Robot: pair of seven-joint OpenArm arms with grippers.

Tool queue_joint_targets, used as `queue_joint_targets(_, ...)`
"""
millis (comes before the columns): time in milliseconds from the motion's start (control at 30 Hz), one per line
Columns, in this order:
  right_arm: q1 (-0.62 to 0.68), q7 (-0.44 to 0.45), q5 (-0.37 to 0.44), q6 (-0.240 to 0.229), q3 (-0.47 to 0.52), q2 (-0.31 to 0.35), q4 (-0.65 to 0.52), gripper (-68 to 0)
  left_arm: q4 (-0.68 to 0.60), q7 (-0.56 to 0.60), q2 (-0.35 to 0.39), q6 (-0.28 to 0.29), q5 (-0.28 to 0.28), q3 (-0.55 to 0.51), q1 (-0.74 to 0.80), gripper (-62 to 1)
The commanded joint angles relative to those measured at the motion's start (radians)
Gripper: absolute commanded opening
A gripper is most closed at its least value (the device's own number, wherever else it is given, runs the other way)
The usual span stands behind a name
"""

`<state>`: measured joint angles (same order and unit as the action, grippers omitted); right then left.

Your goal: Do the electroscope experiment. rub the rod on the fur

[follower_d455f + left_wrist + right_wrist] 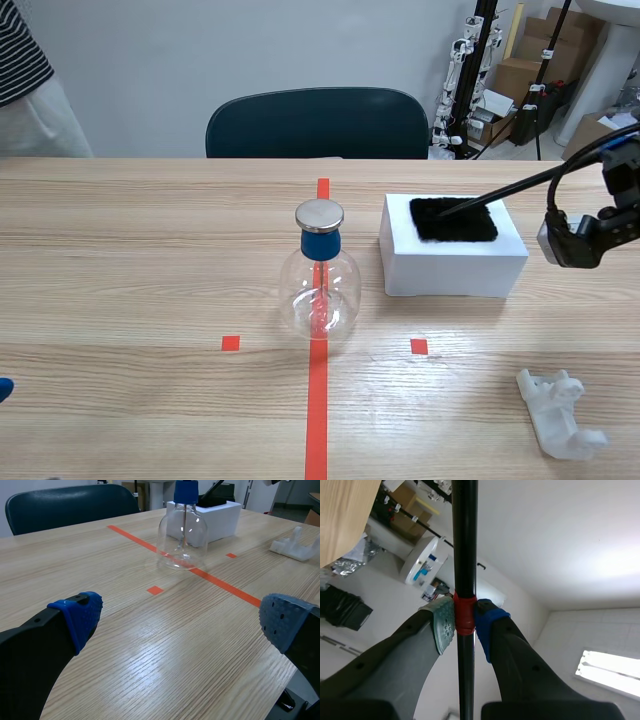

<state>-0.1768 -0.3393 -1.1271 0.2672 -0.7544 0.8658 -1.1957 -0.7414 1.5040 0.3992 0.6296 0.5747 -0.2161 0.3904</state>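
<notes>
Black rod [465, 555] pinched at its red band between the 2 pads of our right gripper [465, 622]; its far tip sits on the black fur [454, 219] atop the white block [450, 270]; our left gripper [182, 620] spread wide, glass electroscope [182, 537] well ahead of it.

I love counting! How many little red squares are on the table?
2: one red square left of the flask, the other right of it. Others may lie outside view.

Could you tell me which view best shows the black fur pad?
The scene view: the black fur pad lies plainly visible atop the white block. The left wrist view shows only its edge; the right wrist view, none.
</notes>
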Motion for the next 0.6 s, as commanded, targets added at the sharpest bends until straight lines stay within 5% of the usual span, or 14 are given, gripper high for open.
queue_joint_targets(0,-0.019,-0.005,-0.006,-0.021,0.019,0.037,0.001,-67.6,-0.011,0.050,0.003,0.001,-0.013,-0.001,0.006,1.4)
queue_joint_targets(300,-0.020,0.104,0.013,-0.028,0.019,0.028,0.007,-67.6,-0.011,0.050,0.003,0.001,-0.013,-0.001,0.006,1.4)
queue_joint_targets(567,-0.019,0.029,0.087,-0.029,0.019,0.059,0.008,-67.6,-0.011,0.050,0.003,0.001,-0.013,-0.001,0.006,1.4)
